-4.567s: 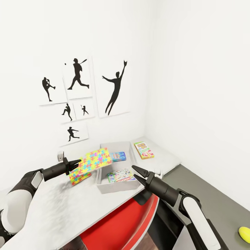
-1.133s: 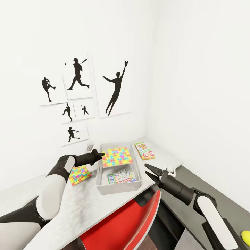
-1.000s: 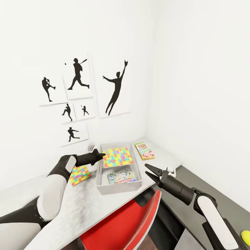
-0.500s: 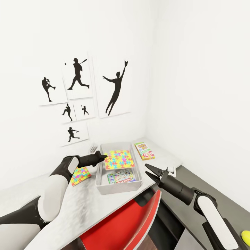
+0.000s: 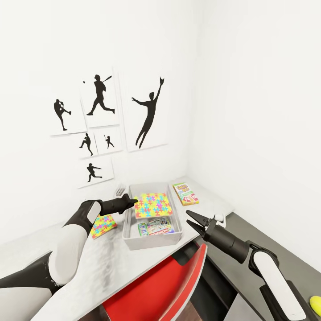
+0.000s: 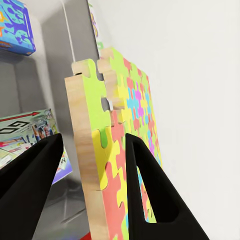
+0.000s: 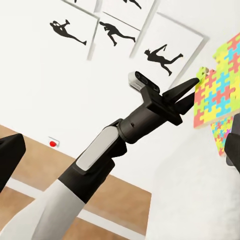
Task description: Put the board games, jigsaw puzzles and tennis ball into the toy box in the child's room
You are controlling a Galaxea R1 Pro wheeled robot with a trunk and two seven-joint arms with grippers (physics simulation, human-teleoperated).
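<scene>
On the white table, at about 9 o'clock from the toy box, lies one jigsaw puzzle, flat. The left gripper reaches toward 3 o'clock; its jaws stand apart around the edge of the other jigsaw mat, which lies nearly level across the box's far half, spreading away toward 3 o'clock. In the box's near half lies a white-green board game. At the box's 1 o'clock, on the table, the orange-green game has its long axis running 12 to 6. The right gripper hangs open near the table's edge, pointing toward 10 o'clock. A tennis ball lies on the grey table top at 4 o'clock.
</scene>
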